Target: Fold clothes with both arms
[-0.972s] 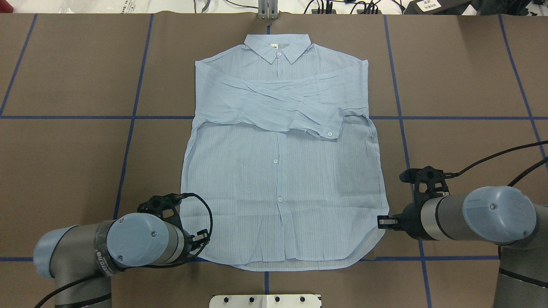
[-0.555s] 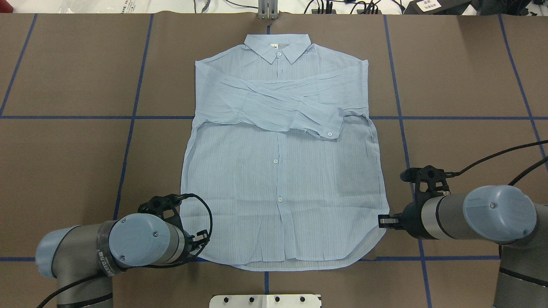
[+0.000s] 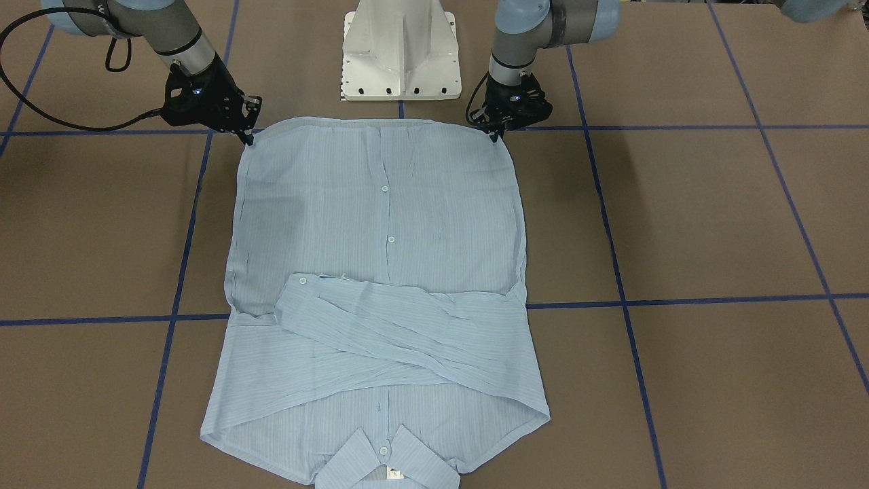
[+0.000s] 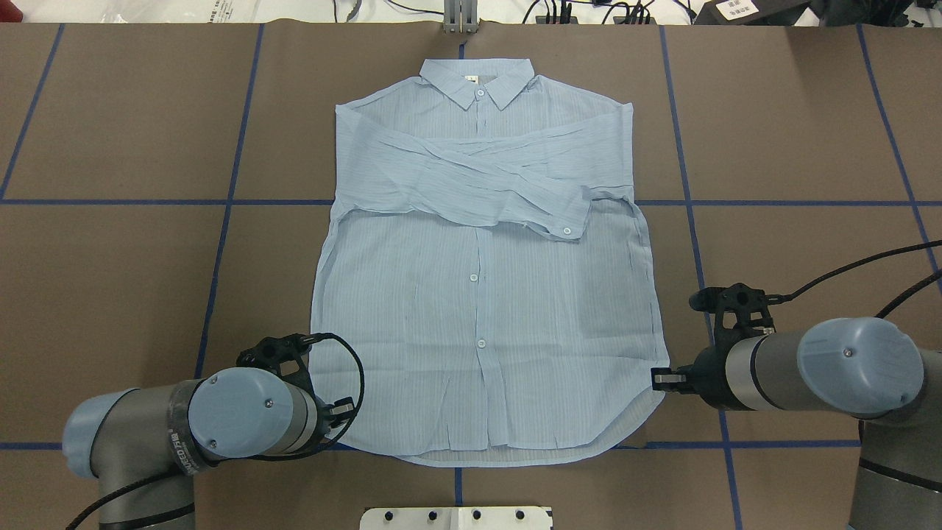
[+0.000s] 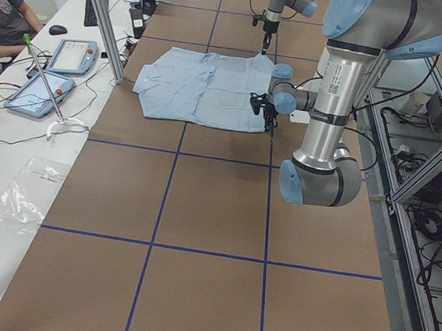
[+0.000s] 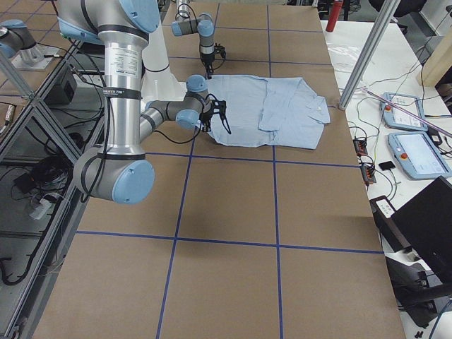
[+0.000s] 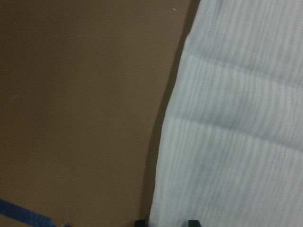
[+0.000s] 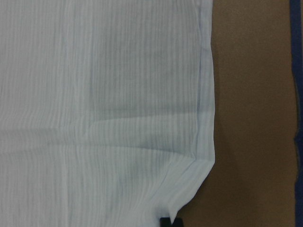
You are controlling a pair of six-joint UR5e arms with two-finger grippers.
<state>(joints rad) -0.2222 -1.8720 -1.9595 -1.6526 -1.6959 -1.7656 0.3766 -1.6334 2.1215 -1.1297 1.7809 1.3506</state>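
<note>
The pale blue shirt point(image 4: 478, 294) lies flat and buttoned on the brown desk point(image 4: 110, 258). Its collar point(image 4: 477, 81) is on the far side from me, and both sleeves point(image 4: 478, 184) are crossed over the chest. My left claw point(image 3: 493, 134) is down at the near hem corner on my left, and my right claw point(image 4: 659, 380) is at the opposite hem corner. Each wrist view shows cloth right at the dark fingertips, and my right claw is shut while my left claw is still closing. I judge this to be the grasp before folding the hem up toward the collar. The next move calls for a firm pinch on both corners. Then both corners must lift and travel forward together, level, so the thin fabric neither skews nor drags the sleeves.
</note>
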